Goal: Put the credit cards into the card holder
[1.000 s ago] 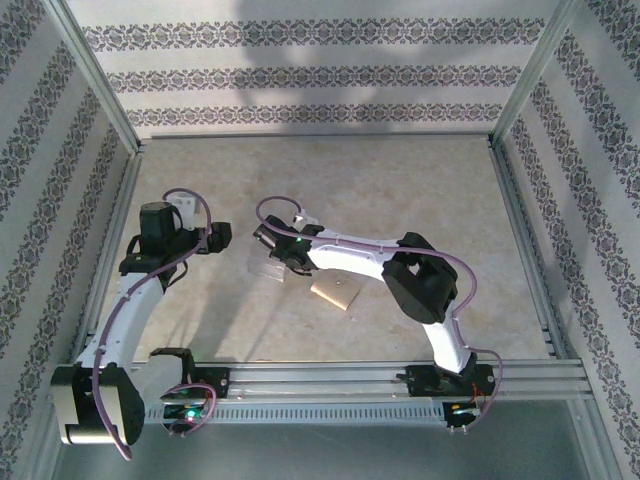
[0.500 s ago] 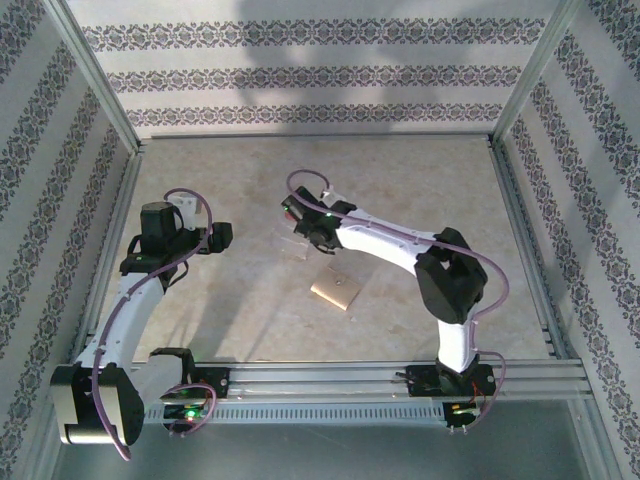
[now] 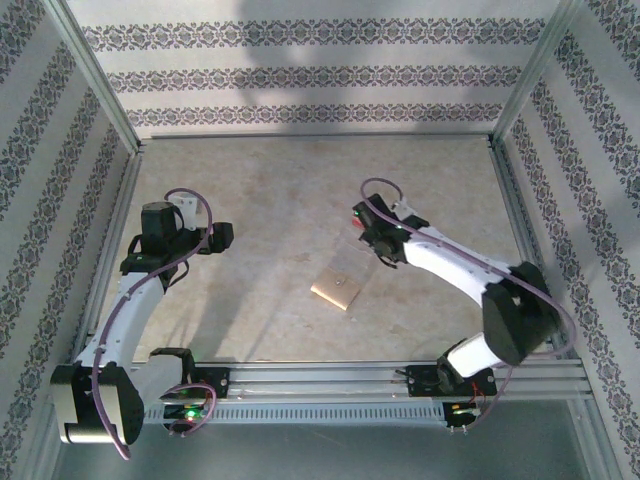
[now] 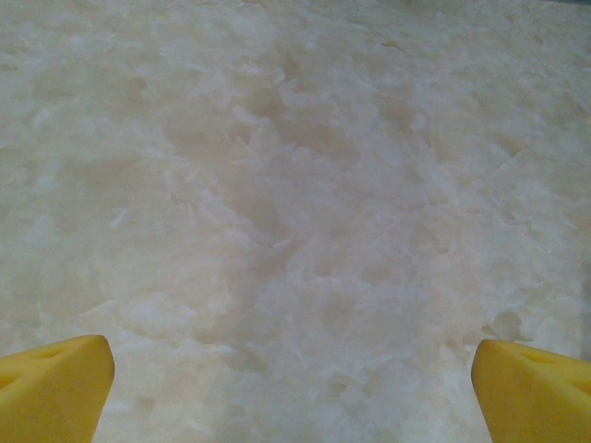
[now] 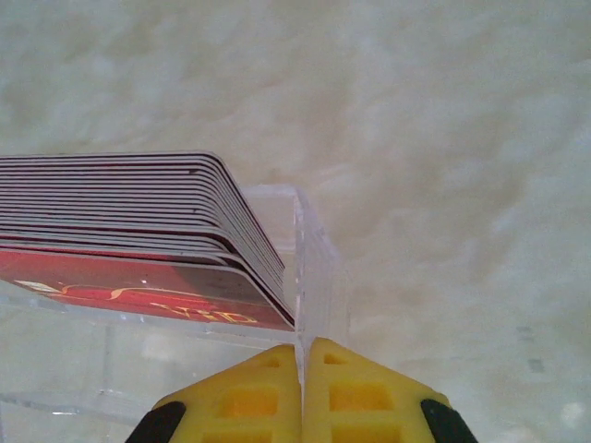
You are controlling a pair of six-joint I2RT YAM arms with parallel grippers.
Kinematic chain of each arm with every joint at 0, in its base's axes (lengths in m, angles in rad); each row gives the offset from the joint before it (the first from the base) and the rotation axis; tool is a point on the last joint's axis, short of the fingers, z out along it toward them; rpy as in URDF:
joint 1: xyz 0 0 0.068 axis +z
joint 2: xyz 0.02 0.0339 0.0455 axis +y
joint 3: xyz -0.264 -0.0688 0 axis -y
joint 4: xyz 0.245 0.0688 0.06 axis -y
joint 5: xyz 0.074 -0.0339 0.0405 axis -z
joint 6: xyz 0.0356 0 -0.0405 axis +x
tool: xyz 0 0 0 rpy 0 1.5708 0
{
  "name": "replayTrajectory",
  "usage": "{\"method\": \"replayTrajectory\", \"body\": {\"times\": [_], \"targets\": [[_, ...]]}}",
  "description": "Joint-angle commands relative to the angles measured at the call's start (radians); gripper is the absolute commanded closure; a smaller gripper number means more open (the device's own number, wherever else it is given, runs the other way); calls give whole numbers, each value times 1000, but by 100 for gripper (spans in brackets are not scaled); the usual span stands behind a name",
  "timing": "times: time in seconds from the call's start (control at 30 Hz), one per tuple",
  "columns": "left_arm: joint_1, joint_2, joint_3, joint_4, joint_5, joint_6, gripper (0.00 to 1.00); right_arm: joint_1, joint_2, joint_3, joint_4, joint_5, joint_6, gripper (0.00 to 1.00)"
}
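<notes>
Yellow fingertips [image 5: 249,388] of the right gripper [image 5: 303,355] are pressed together on the thin upright wall of a clear plastic case [image 5: 314,268], with no gap showing between them beyond that sliver of plastic. Just ahead and to the left of the pinch sits the stack of credit cards [image 5: 138,231], many dark edges layered together with a red one nearest the fingers, resting in the case. Beyond them is only the pale marbled table [image 5: 443,138].

From above, the card holder [image 3: 334,291] lies flat on the table, apart from this gripper, back toward the arm bases and off to its left. It looks folded shut, though that is hard to confirm.

The left gripper [image 4: 291,388] hangs well away over bare table, its jaws spread wide and empty.

The grip looks like the weak point: a narrow nip on one slick wall, off to the side of the load, could let the case swing or slide free. Any tilt could spill the loose stack. If the holder is closed, the cards have nowhere to go.
</notes>
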Motion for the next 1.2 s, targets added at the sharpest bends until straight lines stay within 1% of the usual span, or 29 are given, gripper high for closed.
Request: {"method": "replayTrajectory", "body": {"times": [0.0, 0.13, 0.3, 0.53, 0.63, 0.77, 0.9, 0.97, 1.03, 1.1, 1.17], "targets": [[-12, 7, 0, 18, 28, -17, 0, -41, -92, -84, 48, 38, 41, 100], [-11, 11, 11, 15, 21, -22, 0, -72, -164, -161, 58, 44, 55, 100], [-11, 10, 3, 13, 28, -21, 0, -113, -189, -206, 64, 21, 45, 100], [-11, 7, 2, 18, 31, -24, 1, -127, -201, -265, 82, 41, 66, 100], [-14, 12, 20, 11, 17, -24, 0, -127, -203, -287, 92, 40, 81, 100], [-14, 20, 2, 24, 24, -21, 0, -126, -205, -317, 108, 39, 100, 100], [-10, 30, 12, 22, 18, -24, 0, -115, -234, -354, 112, 48, 126, 100], [-11, 26, 5, 30, 21, -26, 0, -112, -242, -370, 122, 53, 132, 96], [-8, 25, 5, 22, 26, -24, 0, -112, -250, -367, 112, 39, 128, 88], [-1, 26, 14, 13, 16, -24, 0, -103, -276, -359, 81, 41, 118, 73], [2, 25, 12, 20, 9, -21, 0, -90, -313, -359, 58, 50, 107, 63]]}}
